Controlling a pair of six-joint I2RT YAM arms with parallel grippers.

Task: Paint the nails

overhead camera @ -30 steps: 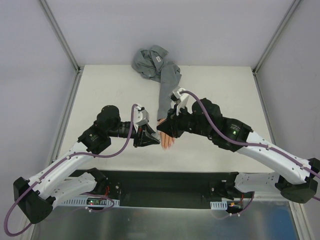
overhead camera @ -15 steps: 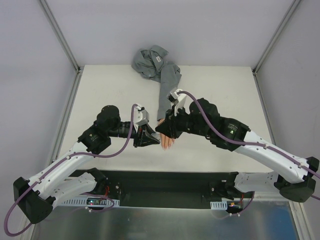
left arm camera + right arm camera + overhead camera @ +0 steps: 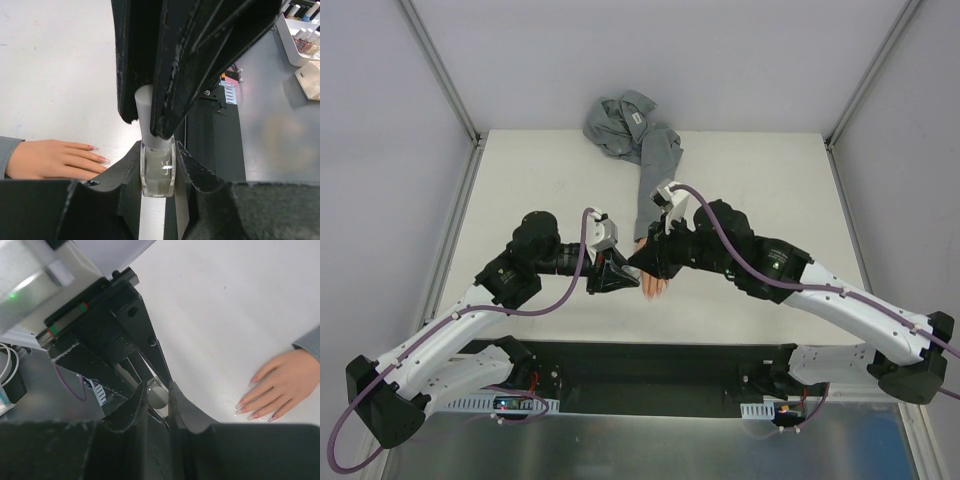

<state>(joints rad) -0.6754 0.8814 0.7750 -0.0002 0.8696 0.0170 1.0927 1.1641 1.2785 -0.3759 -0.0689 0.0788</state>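
Observation:
A small clear bottle (image 3: 158, 175) stands upright between the fingers of my left gripper (image 3: 158, 155), which is shut on it. Its grey cap (image 3: 157, 396) is pinched by my right gripper (image 3: 157, 390), coming down from above. The two grippers meet just left of the mannequin hand (image 3: 656, 283), which lies flat on the table with its fingers pointing toward the near edge. Its nails (image 3: 252, 416) look pink and glossy; they also show in the left wrist view, nails (image 3: 104, 159). A grey sleeve (image 3: 655, 170) runs from the wrist to the far side.
The rest of the grey shirt (image 3: 620, 122) lies crumpled at the table's far edge. A black base strip (image 3: 650, 365) runs along the near edge. Beyond it, a white tray (image 3: 287, 37) holds several polish bottles.
The right arm has shifted slightly left, toward the left gripper. Both grips, the bottle and the hand look the same.

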